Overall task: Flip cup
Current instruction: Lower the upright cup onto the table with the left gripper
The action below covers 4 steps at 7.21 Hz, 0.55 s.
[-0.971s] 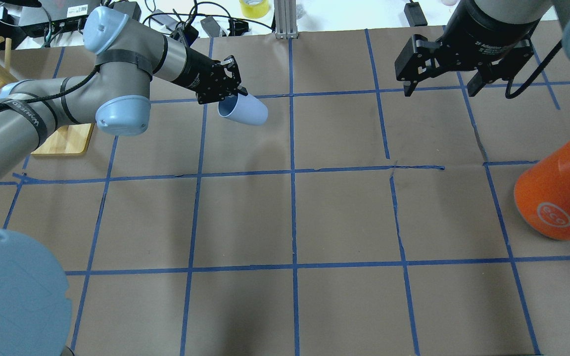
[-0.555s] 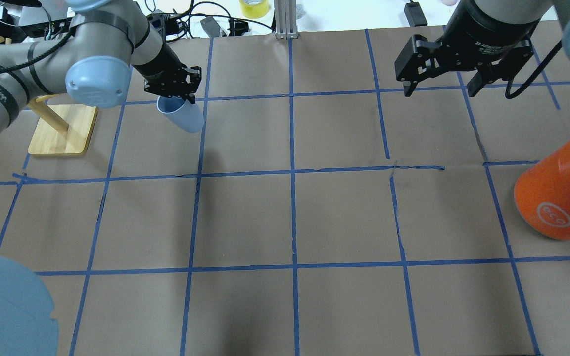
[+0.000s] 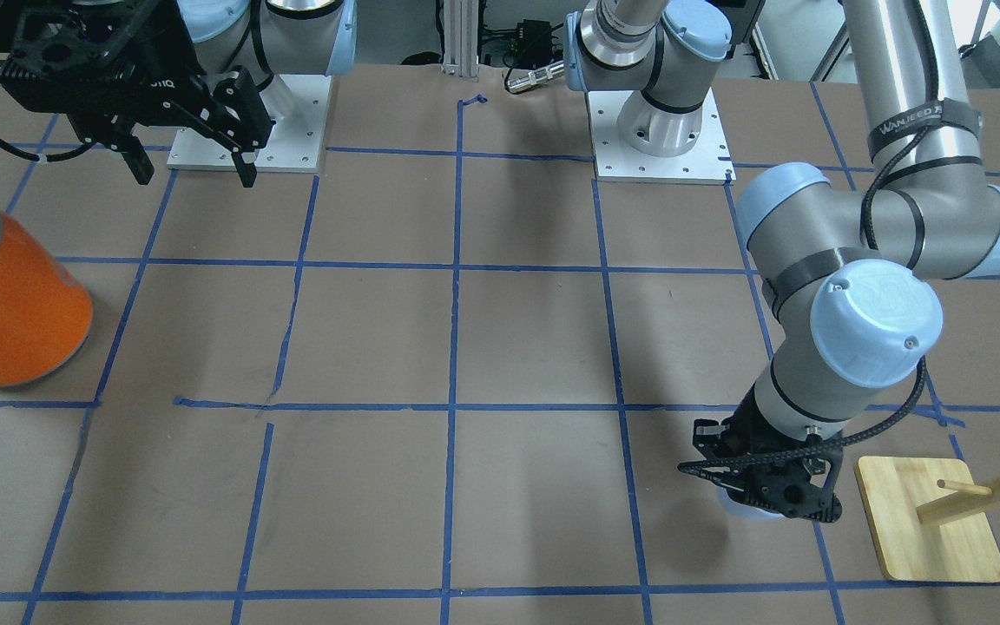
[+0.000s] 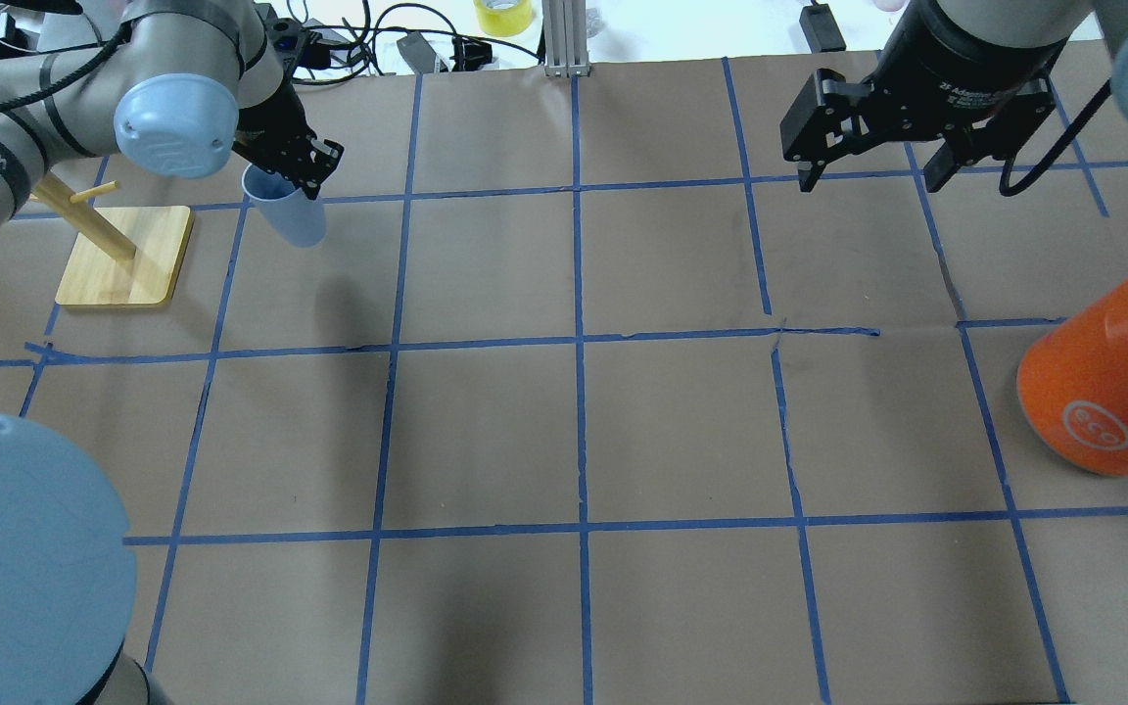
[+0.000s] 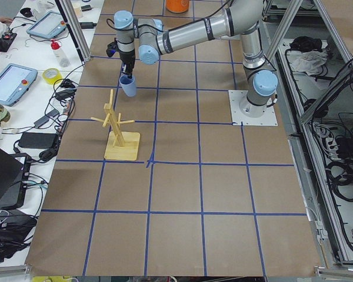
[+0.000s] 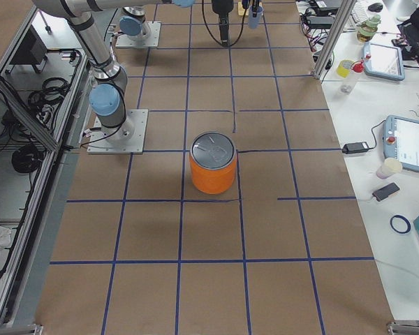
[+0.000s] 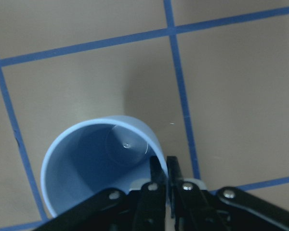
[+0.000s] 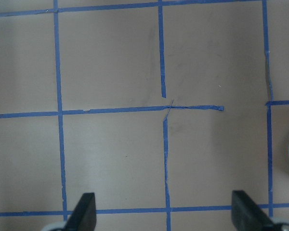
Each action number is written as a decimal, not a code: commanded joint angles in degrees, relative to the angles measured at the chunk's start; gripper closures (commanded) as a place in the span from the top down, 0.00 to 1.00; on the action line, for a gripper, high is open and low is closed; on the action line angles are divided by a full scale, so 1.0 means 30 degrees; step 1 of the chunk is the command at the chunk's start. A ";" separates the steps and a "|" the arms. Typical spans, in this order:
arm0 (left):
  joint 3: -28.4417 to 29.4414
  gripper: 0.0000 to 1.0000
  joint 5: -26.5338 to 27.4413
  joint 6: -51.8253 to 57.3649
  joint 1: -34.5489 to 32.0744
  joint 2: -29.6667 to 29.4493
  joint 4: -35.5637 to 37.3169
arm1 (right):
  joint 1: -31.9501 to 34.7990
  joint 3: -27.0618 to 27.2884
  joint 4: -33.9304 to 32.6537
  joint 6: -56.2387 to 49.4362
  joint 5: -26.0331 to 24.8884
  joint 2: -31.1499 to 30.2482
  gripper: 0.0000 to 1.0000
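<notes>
The pale blue cup hangs from my left gripper near the far left of the table, beside the wooden rack. It is almost upright with its mouth up, and its shadow lies apart from it. In the left wrist view the two fingers pinch the cup's rim, one inside and one outside. In the front view only the cup's lower edge shows under the left gripper. It also shows in the left view. My right gripper is open and empty, high over the far right.
A large orange can with a silver top stands at the right edge. A wooden peg rack on a board stands just left of the cup. Cables and boxes lie beyond the table's far edge.
My left gripper has swung left toward the wooden rack with the cup, and the cup has turned from leaning sideways to mouth up. The right arm has not moved.
</notes>
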 commanded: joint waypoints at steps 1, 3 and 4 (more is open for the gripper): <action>-0.0043 0.00 0.0805 0.0929 0.0026 -0.1081 0.1391 | 0.0000 0.0000 0.0022 0.0000 0.0000 0.0000 1.00; -0.0192 0.00 -0.1184 0.1015 0.0026 -0.1580 0.2447 | 0.0000 0.0000 0.0109 -0.0029 0.0000 0.0000 1.00; -0.0193 0.00 -0.1188 0.1045 0.0026 -0.1611 0.2452 | 0.0000 0.0000 0.0110 0.0000 0.0000 0.0000 1.00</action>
